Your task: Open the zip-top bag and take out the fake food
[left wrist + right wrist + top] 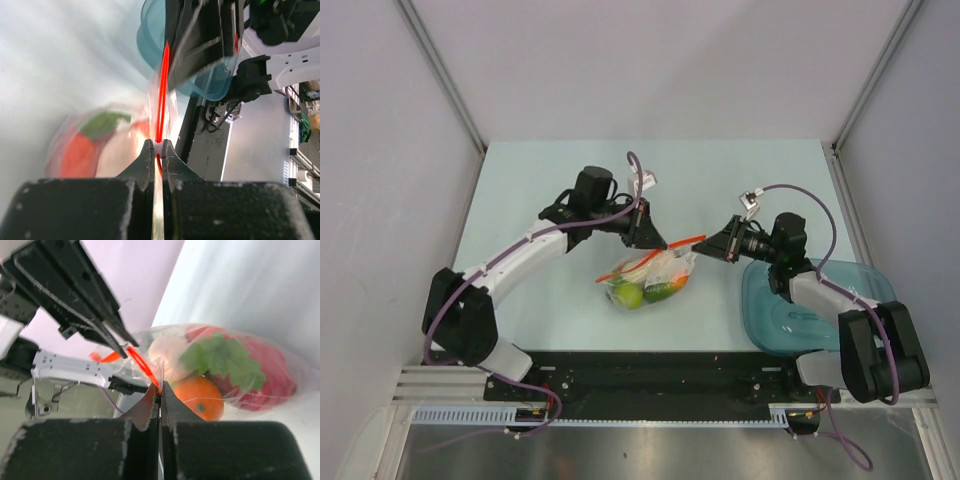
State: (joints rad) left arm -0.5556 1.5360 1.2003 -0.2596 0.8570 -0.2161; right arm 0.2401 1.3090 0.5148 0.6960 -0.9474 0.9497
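- Bare pale green counter (570, 180) is seen on the far and left sides of the small, floppy, clear plastic zip-top bag (655, 275), which lies near the middle, well apart from every edge.
- The near edge is taken up by a black base rail (650, 375) to which both arms are bolted.
- The right near corner is filled by a teal translucent oval tray (840, 285), partly covered by the right arm; the bag is set apart from it, to its left.
- The thin red-orange zip strip (685, 241) is stretched along the bag's mouth. In the top view its long axis runs from near-left to far-right, and the mouth is turned toward the far side.
- The left end effector (157, 146) is closed on the strip about midway along it. The strip is seen running straight out from between the fingertips in the left wrist view, which is blurred.
- The right end effector (160, 387) is closed on the bag's edge at the strip's right end.
- The fake food (640, 290) is held inside the bag: a green fruit (628, 296), an orange (197, 397), a pink-red dragon fruit with green leaves (260, 367) and a white piece (167, 352).
- The counter is enclosed by plain white walls (650, 70) with grey metal corner posts (445, 75).
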